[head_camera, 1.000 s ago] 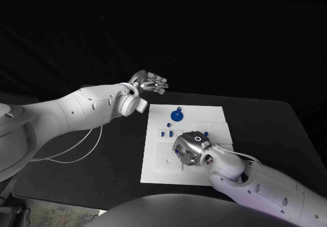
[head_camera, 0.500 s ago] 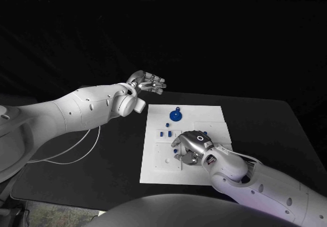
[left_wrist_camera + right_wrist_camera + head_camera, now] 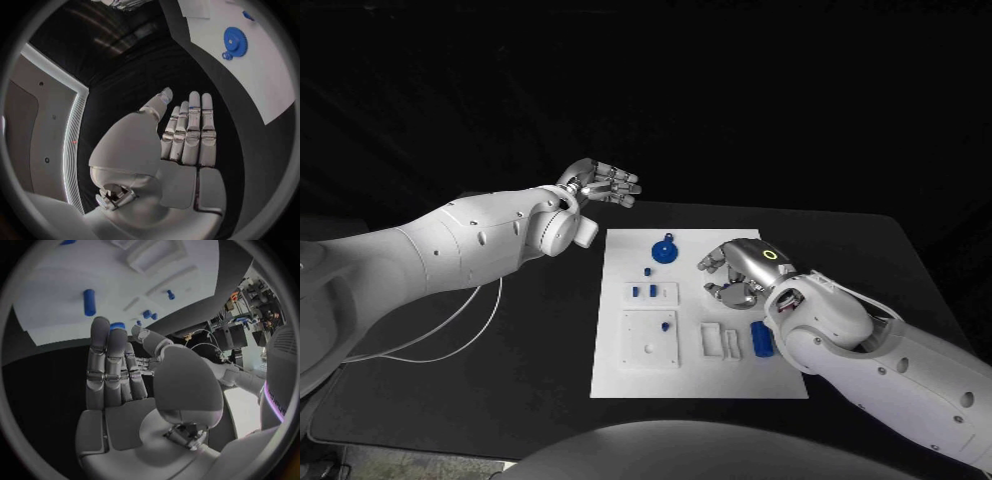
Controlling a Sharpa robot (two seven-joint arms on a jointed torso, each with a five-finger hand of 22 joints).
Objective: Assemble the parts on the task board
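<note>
Right hand [image 3: 744,272] empty, fingers loosely spread, hovered right of board centre; blue cylinder [image 3: 762,338] lay just below it, long axis vertical in frame. Left hand [image 3: 600,181] empty, flat, upper left, well apart.

No readable text, label, brand or number anywhere except dark brand lettering, seemingly "Sharpa", on the robot's body beside the purple light. Nothing printed on the task board [image 3: 733,372], the blue parts or either arm. Possibly some marking on the cluttered equipment at the rim of the right wrist view, but too small and blurred to read.
</note>
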